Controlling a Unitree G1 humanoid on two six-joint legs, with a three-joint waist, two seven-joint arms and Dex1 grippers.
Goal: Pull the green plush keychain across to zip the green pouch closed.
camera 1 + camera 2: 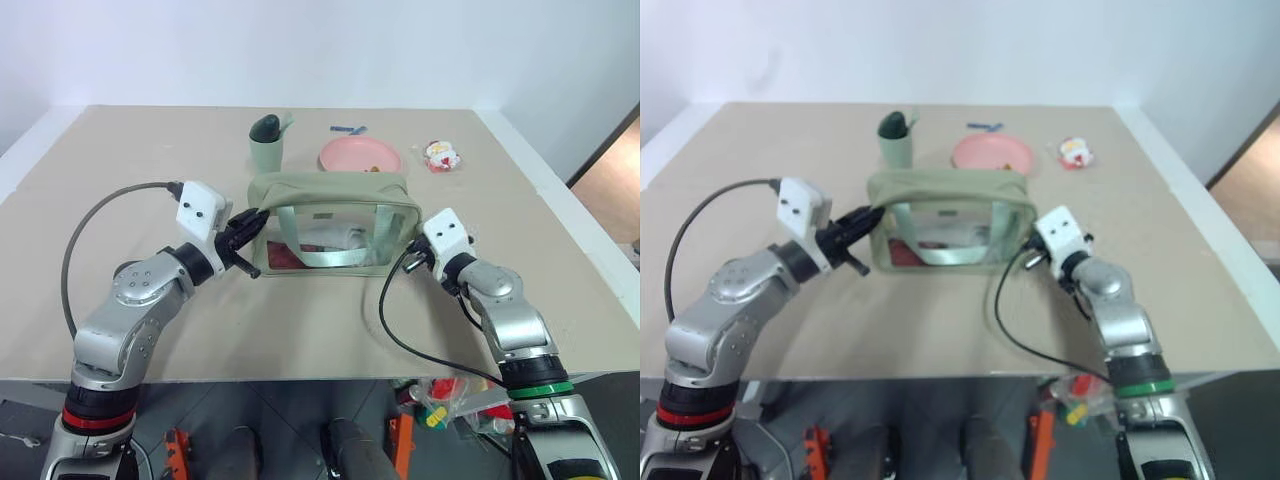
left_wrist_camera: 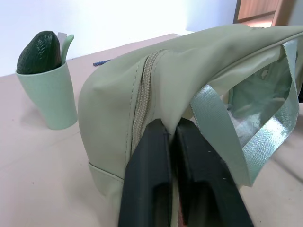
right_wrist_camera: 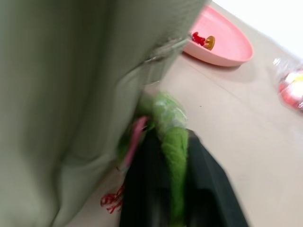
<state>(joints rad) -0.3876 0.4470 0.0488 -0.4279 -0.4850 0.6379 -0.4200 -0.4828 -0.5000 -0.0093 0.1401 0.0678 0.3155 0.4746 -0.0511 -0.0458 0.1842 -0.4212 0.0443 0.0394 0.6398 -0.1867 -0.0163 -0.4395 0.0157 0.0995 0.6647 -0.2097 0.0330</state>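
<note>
With avocado inside, green cup (image 2: pixel 47 94), green pouch (image 1: pixel 330 215) zipped.

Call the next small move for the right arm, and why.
Probably open the right gripper a little and back away. The green plush keychain sits between its fingers at the right end of the green pouch, and the zipper seen at the left gripper looks closed, so the pull seems finished.

pouch (image 1: pixel 330 190): sage green, clear panels, paler green strap
keychain (image 3: pixel 169 124): bright lime green, fuzzy
cup (image 1: pixel 266 152): pale dull green, dark green item inside
plate (image 1: pixel 360 155): pink
bench (image 1: pixel 300 320): beige
left tool (image 1: pixel 243 232): black
right tool (image 3: pixel 177 189): black
</note>
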